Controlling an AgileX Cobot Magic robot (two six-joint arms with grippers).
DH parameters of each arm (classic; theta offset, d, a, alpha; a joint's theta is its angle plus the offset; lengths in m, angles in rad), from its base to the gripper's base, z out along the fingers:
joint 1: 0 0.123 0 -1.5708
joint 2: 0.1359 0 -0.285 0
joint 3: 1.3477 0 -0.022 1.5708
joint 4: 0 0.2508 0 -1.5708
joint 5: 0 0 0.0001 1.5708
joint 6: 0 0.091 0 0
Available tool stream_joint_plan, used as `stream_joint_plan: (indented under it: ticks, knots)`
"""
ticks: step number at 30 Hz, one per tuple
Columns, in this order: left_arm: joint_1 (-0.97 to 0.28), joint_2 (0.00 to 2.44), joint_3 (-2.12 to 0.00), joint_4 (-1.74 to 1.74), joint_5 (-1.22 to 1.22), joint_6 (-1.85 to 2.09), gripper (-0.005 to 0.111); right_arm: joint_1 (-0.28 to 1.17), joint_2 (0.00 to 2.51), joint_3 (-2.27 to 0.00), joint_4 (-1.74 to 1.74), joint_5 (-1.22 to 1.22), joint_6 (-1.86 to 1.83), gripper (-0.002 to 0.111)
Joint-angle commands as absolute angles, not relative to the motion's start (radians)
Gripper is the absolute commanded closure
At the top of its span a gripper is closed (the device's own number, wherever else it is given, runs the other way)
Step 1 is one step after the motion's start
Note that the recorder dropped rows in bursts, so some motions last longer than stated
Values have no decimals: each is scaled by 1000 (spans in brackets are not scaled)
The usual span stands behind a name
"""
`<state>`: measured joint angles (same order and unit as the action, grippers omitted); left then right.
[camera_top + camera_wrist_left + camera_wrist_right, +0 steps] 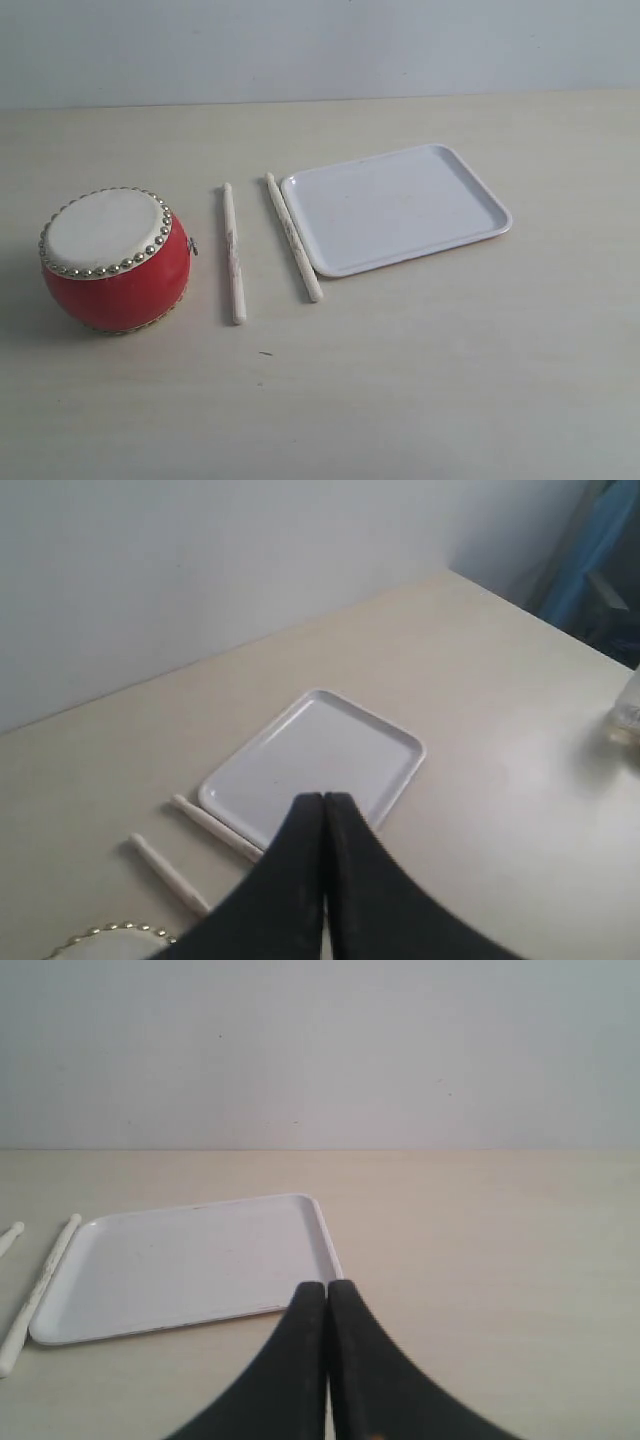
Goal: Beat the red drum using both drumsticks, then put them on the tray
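The drumsticks [233, 255] look light, stiff and slick, best pinched mid-shaft; both pairs of jaws are closed, empty.

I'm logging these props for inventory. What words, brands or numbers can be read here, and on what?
Nothing legible.
Red drum and tray: no lettering visible.
Drumstick nearer the drum: faint marks on the shaft, too blurred to read.
Drumstick beside the tray: same faint marks, unreadable.

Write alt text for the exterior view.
A red drum sits on the left of a pale table, two drumsticks lying between it and a bare white tray on the right. No robot arm is visible.
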<state>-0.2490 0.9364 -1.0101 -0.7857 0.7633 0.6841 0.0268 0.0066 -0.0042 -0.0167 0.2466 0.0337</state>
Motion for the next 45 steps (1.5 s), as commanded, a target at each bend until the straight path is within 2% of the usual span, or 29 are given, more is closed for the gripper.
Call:
stream_joint_plan:
  ticks: [1, 9, 16, 22, 36, 40, 45]
  knots:
    - [-350, 988, -998, -753, 702, 607, 107, 23, 0, 0, -23, 245, 29, 108]
    - [-552, 1100, -927, -198, 591, 153, 107, 23, 0, 0, -23, 245, 29, 108]
    - [-590, 1162, -927, -87, 566, -79, 107, 23, 0, 0, -23, 245, 29, 108]
    - [-590, 1250, -933, 91, 715, -290, 107, 23, 0, 0, -23, 245, 29, 108]
    - [-594, 1419, -933, -120, 662, -324, 107, 23, 0, 0, -23, 245, 29, 108]
    - [-600, 1475, -933, -281, 528, -324, 107, 23, 0, 0, -23, 245, 31, 108]
    - [-603, 1563, -933, -297, 456, -272, 107, 23, 0, 0, -23, 245, 29, 108]
